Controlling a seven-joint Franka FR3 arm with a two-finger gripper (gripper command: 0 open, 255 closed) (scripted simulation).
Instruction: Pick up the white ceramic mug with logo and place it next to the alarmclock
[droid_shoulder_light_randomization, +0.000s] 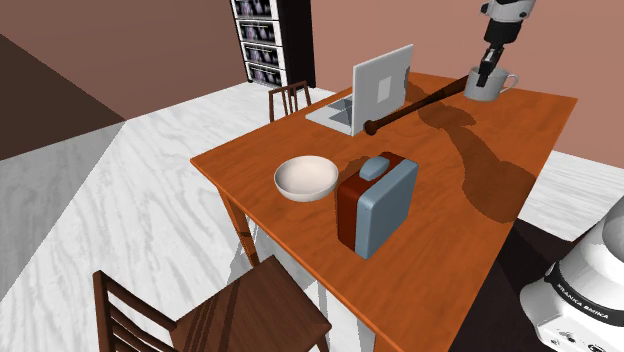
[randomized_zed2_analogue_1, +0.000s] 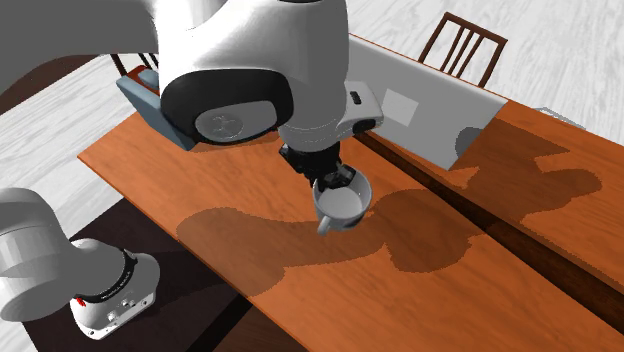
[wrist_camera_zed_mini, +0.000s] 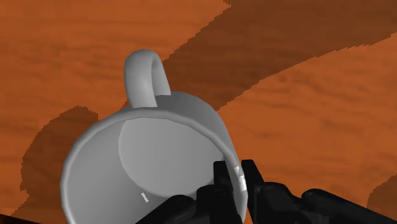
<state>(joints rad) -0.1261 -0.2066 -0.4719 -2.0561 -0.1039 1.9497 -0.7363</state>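
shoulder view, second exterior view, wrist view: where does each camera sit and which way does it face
Shoulder view: beside the arm's base, looking down across the table toward the laptop; base and gripper show.
Second exterior view: high on the base's side, looking down past the arm at the table; arm and base show.
Wrist view: on the wrist, looking down at the table; fingers clasp the rim of the mug.
Shared: all three show the mug in the gripper.

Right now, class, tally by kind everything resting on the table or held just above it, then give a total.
Mug: 1
Bowl: 1
Laptop: 1
Bat: 1
Lunchbox: 1
Total: 5
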